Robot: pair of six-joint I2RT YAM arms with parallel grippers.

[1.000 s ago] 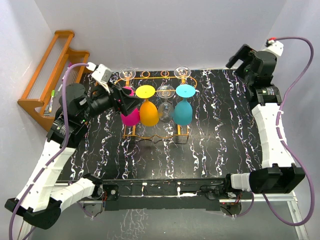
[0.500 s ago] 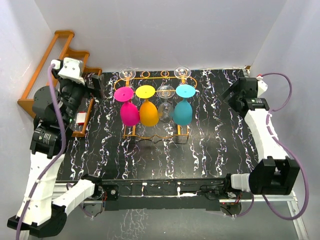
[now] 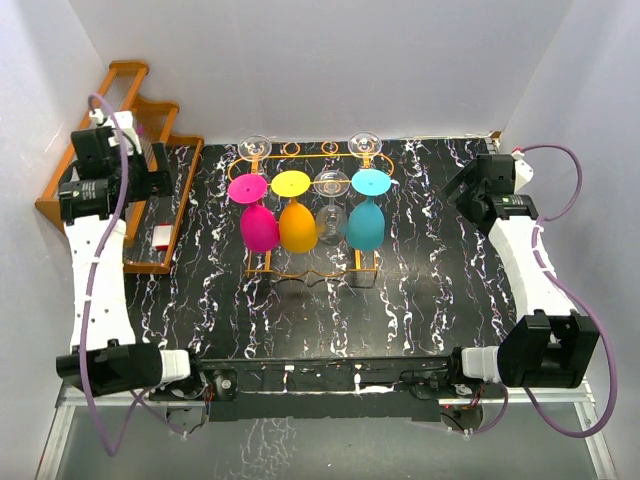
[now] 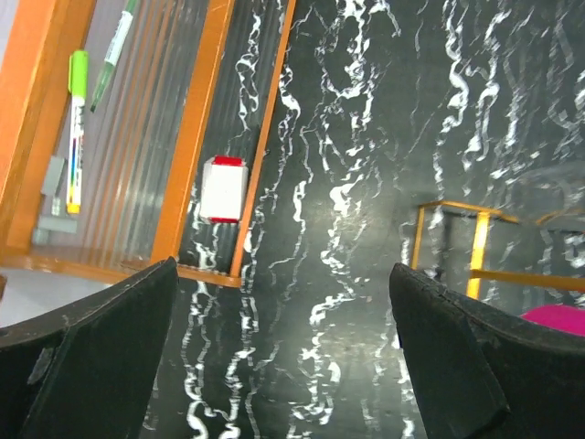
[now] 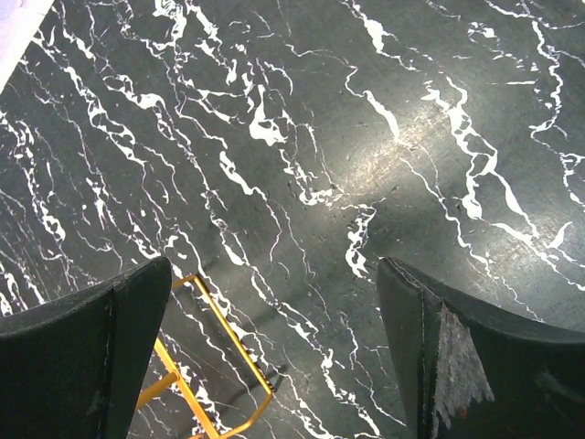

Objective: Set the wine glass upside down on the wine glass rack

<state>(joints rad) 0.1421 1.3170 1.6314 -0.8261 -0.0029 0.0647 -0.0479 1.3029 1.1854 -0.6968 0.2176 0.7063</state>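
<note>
Wine glass — the pink one — hangs upside down in wine glass rack, foot up and bowl down, at the left end of the front row, just beside yellow glass. Left gripper sits by brown wooden rack, well apart from the glass; jaws spread wide, empty. Right gripper hangs over tabletop right of the rack — jaws wide apart, holding nothing.
</note>
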